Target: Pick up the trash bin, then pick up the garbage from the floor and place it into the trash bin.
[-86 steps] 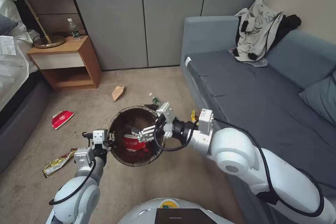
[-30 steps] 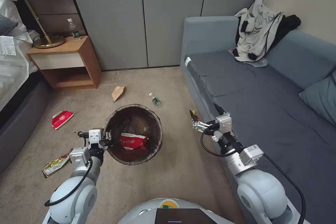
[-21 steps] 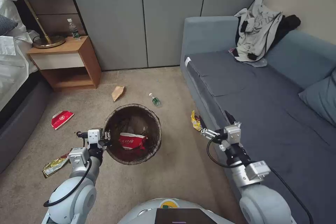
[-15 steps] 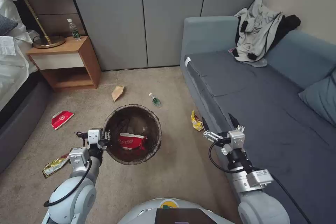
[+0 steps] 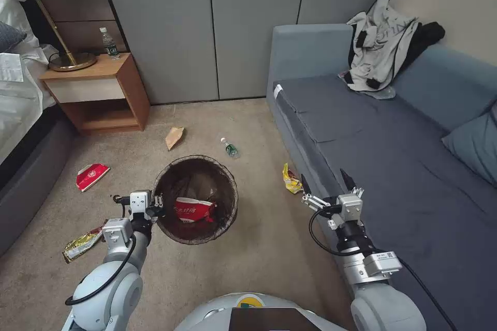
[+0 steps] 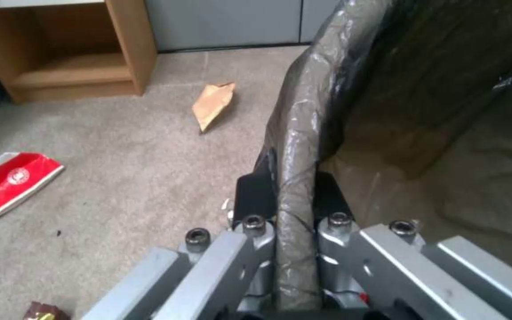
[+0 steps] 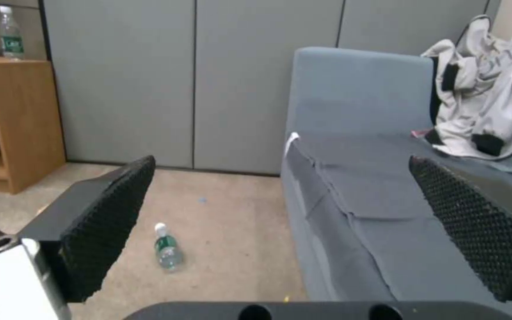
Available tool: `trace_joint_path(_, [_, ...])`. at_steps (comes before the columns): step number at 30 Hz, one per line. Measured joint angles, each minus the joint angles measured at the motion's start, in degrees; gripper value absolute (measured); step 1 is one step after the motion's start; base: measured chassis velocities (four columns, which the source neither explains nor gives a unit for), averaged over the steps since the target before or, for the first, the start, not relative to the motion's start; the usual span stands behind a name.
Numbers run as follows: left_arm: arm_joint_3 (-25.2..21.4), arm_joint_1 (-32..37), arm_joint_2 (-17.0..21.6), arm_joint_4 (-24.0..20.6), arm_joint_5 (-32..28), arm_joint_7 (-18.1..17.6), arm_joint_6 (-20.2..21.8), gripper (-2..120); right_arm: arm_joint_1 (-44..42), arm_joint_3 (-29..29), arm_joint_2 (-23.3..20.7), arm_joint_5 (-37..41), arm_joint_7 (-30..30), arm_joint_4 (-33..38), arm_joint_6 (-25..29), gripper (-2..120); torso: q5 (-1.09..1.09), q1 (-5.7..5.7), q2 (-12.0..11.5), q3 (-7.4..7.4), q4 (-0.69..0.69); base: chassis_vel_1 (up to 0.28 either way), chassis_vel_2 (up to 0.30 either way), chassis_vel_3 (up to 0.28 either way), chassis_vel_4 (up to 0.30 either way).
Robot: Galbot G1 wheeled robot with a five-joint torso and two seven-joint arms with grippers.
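Brown round plastic trash bin (image 5: 178, 235): your left gripper (image 5: 157, 207) clamps its bag-lined rim; right gripper (image 5: 323, 185) hangs released beside the grey sofa (image 5: 373, 129).

White-shelled robot with 2 metal-tipped arms

Both arms have glossy white rounded shells, grey metal wrist sections and looping black cables. The left gripper (image 5: 155, 207) has silver linkage bars with dark socket screws; the right gripper (image 5: 323, 186) carries 2 black fingers (image 7: 111, 222) with a diamond-textured face. A white QR label sits on the right wrist.
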Motion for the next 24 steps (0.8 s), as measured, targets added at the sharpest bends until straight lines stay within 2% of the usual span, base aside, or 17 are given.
trace_joint_path(24, [0.13, 0.0, -0.03, 0.05, 0.12, -0.01, 0.01, 0, 0.86, 0.89, -0.57, 0.95, 1.33, -0.41, -1.99, 100, 0.0, 0.0, 0.0, 0.0, 0.0, 0.004, 0.004, 0.007, 0.004])
